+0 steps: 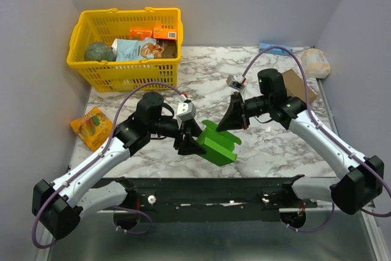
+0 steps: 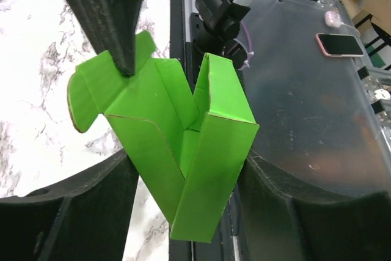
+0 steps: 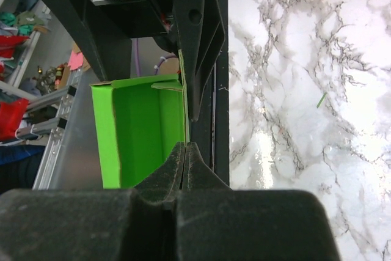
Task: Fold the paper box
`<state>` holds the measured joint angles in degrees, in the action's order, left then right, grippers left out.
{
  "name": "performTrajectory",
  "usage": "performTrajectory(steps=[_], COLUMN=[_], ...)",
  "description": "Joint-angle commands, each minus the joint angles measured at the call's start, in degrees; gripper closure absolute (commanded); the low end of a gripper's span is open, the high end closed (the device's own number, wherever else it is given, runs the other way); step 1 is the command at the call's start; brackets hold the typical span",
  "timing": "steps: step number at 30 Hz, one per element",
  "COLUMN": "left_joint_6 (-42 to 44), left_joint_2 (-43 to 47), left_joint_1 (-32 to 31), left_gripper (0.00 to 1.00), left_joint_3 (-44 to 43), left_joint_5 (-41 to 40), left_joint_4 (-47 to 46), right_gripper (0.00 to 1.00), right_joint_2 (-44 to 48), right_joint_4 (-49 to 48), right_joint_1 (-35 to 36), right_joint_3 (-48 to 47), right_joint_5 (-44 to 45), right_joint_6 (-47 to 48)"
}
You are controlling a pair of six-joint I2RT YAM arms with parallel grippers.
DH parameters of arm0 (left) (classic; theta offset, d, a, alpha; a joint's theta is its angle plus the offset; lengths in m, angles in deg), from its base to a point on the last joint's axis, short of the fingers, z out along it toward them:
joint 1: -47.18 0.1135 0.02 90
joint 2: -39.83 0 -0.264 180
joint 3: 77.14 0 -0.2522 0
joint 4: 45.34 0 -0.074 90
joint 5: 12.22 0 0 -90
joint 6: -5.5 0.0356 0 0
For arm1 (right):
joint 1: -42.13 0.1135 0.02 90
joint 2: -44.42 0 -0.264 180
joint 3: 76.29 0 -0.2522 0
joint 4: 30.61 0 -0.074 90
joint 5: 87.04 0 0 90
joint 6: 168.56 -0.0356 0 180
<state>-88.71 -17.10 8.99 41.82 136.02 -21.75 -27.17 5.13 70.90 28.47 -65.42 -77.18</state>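
The bright green paper box [image 1: 221,146] is partly folded and is held up above the table, between both grippers. My left gripper [image 1: 192,143] holds its left end. In the left wrist view the V-shaped box [image 2: 183,151] fills the gap between the wide-set fingers [image 2: 73,212] and touches both. My right gripper [image 1: 228,123] comes in from the far right. In the right wrist view its jaws [image 3: 185,148] are pressed together on the thin edge of a green wall [image 3: 143,132]. The same finger shows dark on a flap in the left wrist view [image 2: 116,22].
A yellow basket [image 1: 122,76] with groceries stands at the back left. An orange packet [image 1: 91,128] lies at the left edge. A brown cardboard box [image 1: 299,84] and a pale bag [image 1: 316,62] are at the back right. The black arm rail [image 1: 214,197] runs just in front of the box.
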Motion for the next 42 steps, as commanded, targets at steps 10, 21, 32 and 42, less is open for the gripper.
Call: performTrajectory(steps=[10, 21, 32, 42], left_joint_6=[-1.4, -0.7, -0.4, 1.2], left_joint_2=[-0.8, 1.5, 2.6, 4.8], left_joint_1=[-1.8, -1.8, -1.1, -0.1], left_gripper=[0.96, 0.99, 0.99, 0.06], left_joint_3=[2.4, 3.7, 4.2, 3.0], left_joint_5=[-2.3, -4.4, -7.4, -18.9], left_joint_4=[-6.8, -8.9, -9.6, -6.0], right_gripper=[0.75, 0.22, 0.26, 0.62], right_joint_2=[4.4, 8.4, 11.8, 13.1], right_joint_4=[1.4, 7.8, 9.1, 11.0], right_joint_1=[0.8, 2.3, 7.9, 10.8], right_joint_3=[1.8, 6.1, 7.2, 6.6], right_joint_5=[0.9, 9.2, 23.0, 33.0], right_joint_6=[-1.2, 2.5, 4.5, 6.1])
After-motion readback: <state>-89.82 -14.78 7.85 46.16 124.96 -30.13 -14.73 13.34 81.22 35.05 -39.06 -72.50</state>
